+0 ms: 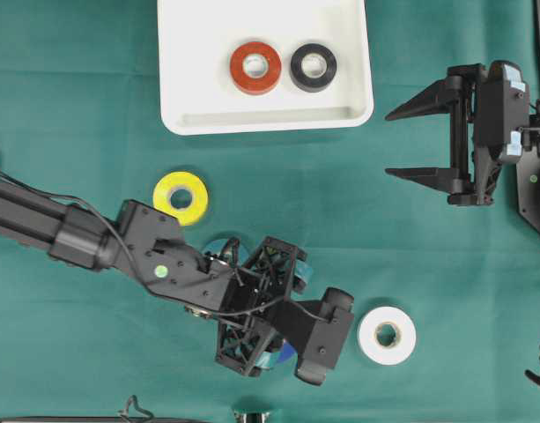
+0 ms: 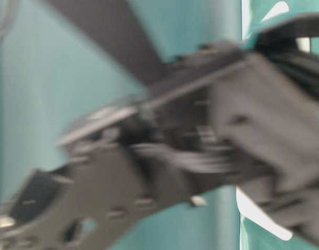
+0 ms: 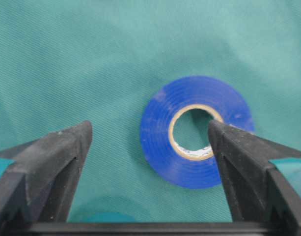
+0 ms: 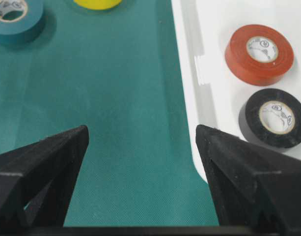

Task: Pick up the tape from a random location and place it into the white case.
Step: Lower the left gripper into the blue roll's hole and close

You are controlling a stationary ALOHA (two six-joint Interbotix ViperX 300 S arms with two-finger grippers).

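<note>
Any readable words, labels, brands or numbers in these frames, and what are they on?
None can be read.
Red tape: dark print on the core label, too small to read.
Black tape: core print likewise too small.
Teal tape: core print too small.
Blue tape, yellow tape, white tape, white case: no text visible.

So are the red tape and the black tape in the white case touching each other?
Apart. The overhead view shows a strip of white case floor between red tape and black tape.

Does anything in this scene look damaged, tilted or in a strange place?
Nothing stands out. The red tape and black tape lie flat in the white case; the yellow tape, white tape and blue tape lie flat on the cloth.
</note>
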